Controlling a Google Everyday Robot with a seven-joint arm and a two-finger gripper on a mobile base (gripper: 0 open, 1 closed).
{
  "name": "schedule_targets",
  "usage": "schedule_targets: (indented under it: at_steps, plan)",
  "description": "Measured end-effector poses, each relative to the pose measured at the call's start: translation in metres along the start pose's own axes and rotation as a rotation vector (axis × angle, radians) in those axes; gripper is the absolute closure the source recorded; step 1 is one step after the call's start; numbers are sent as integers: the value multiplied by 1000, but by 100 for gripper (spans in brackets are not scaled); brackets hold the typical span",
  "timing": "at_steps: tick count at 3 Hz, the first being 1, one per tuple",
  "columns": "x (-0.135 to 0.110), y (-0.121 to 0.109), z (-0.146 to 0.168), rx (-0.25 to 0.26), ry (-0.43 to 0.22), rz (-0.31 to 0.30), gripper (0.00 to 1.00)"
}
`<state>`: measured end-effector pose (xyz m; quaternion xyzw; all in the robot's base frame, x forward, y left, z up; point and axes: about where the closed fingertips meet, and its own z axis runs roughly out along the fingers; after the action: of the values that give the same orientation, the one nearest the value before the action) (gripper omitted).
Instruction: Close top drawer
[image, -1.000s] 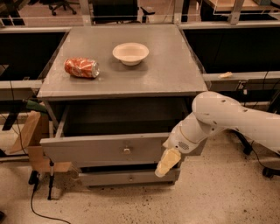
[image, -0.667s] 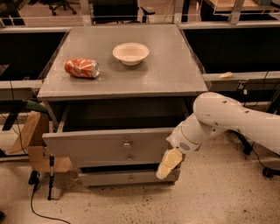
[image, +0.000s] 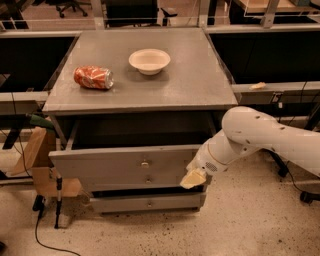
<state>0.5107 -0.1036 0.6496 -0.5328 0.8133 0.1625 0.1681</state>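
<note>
Your hand (image: 192, 178) sits at the 3 o'clock end of the top drawer (image: 100, 170), covering that corner of its front. Your arm (image: 260, 137) runs off the edge at 3 o'clock. Shadow hides the drawer's inside.

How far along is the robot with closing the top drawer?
Not done. The gripper is in place at the right end of the top drawer front, seemingly pushing. The drawer stands well out, its dark inside exposed, so pushing it flush remains.

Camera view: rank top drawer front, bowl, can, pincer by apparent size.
Largest to smallest:
1. top drawer front
2. bowl and can: look about equal, so tied
3. pincer, at the drawer front's right end, though nearer the camera
</note>
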Motion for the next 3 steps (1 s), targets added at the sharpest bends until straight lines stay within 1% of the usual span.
schedule_targets:
  at_steps: [1,2,3]
  plan:
    - [0,-4,-1,8,0,4,73]
    - [-9,-16,-4,25,4,-6,96]
    - [-20,-30,-2,47,-5,-10,100]
